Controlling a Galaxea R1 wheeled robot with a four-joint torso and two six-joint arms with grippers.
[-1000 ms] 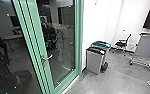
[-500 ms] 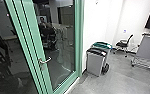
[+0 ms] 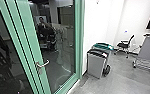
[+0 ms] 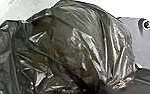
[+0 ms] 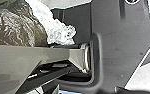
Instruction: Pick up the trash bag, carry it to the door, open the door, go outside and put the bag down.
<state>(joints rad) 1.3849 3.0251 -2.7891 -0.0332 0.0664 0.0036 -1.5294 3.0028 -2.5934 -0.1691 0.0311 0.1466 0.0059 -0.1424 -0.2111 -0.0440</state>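
The trash bag (image 4: 73, 45), dark, shiny and crumpled, looms large in the left wrist view beside the robot's own base. In the right wrist view part of the dark bag (image 5: 18, 25) shows at a corner, with whitish crumpled plastic touching it. Where the bag is gripped cannot be seen. Ahead in the head view stands the green-framed glass door (image 3: 32, 45), shut, with a metal lever handle (image 3: 42, 64) on its frame. How either gripper stands cannot be made out.
Right of the door, a grey bin with a black lid (image 3: 96, 63) stands by a green-lidded bin (image 3: 102, 46) against the white wall. Farther right are a black chair (image 3: 124, 45) and a wheeled grey board (image 3: 147, 51). A person (image 3: 42, 21) shows small in the glass.
The head camera has shifted slightly: the door handle sits lower and farther left in the picture, and the bins sit a little lower. The door remains shut.
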